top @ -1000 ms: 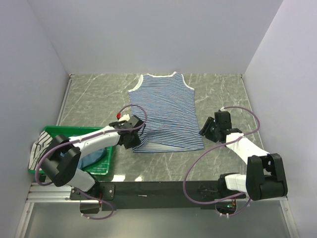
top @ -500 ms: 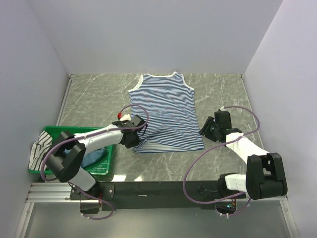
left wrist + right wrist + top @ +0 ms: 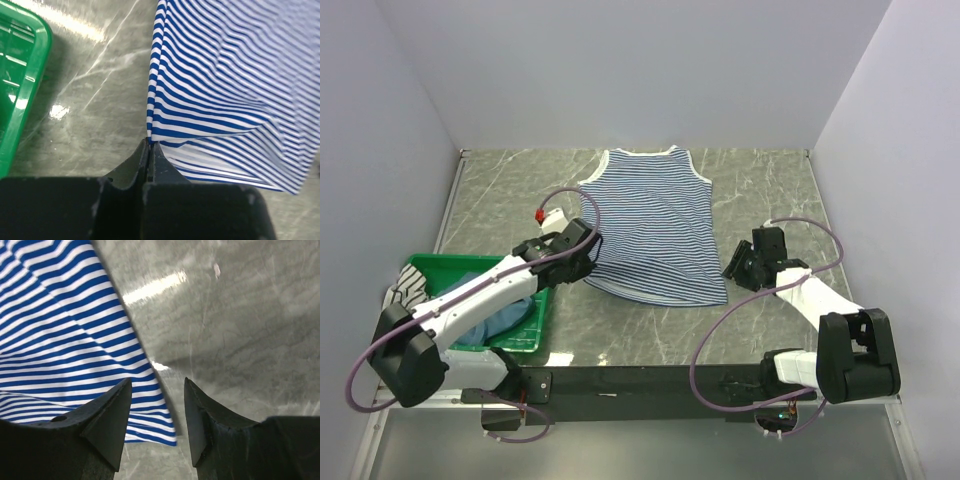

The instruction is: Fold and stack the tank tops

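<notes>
1. The navy-and-white striped tank top is spread on the grey marbled table. Its neckline is turned to the far wall and its hem to the arm bases.
2. The left gripper is closed on the near-left hem corner of this top. The cloth is pinched between the fingertips and fans away from them in soft folds, the corner being drawn up off the table.
3. The right gripper is held with its jaws apart at the near-right hem corner. That corner is seen below and between the two fingertips; whether it is touched cannot be told.
4. The striped top thus lies between the two grippers, one near corner at each.
5. A green basket is placed at the near left, beside the left arm. The teal-blue tank top is heaped inside it, and the black-and-white striped tank top is draped over its left rim. Both are well apart from either gripper.
</notes>
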Available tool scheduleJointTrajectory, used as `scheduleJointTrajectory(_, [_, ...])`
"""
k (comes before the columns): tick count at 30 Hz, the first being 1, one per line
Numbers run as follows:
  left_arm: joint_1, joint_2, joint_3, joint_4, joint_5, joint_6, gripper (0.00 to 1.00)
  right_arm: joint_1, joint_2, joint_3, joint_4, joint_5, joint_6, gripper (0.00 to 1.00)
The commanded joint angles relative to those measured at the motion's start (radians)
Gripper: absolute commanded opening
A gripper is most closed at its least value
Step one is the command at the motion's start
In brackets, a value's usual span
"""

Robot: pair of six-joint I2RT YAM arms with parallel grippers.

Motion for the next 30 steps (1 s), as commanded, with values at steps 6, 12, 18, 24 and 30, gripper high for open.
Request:
scheduleJointTrajectory(6, [-0.006, -0.047, 0.014, -0.002, -0.019, -0.023, 0.01, 0.026, -0.096, -0.064, -0.096, -0.052, 0.058, 0.52])
scheduleJointTrajectory(12, [-0.006, -0.064, 0.017, 0.016, -0.013, -0.020, 0.01, 0.065, -0.144, -0.098, -0.136, -0.046, 0.120, 0.43])
scheduleJointTrajectory(18, [-0.006, -0.077, 0.024, 0.022, -0.013, -0.008, 0.01, 0.103, -0.204, -0.128, -0.201, -0.015, 0.176, 0.41])
scheduleJointTrajectory(24, [-0.004, -0.086, 0.012, 0.050, 0.001, 0.001, 0.01, 0.109, -0.190, -0.128, -0.190, 0.028, 0.195, 0.40])
scheduleJointTrajectory(30, [0.002, -0.090, 0.014, 0.062, 0.009, 0.012, 0.01, 0.118, -0.139, -0.133, -0.127, 0.040, 0.221, 0.40])
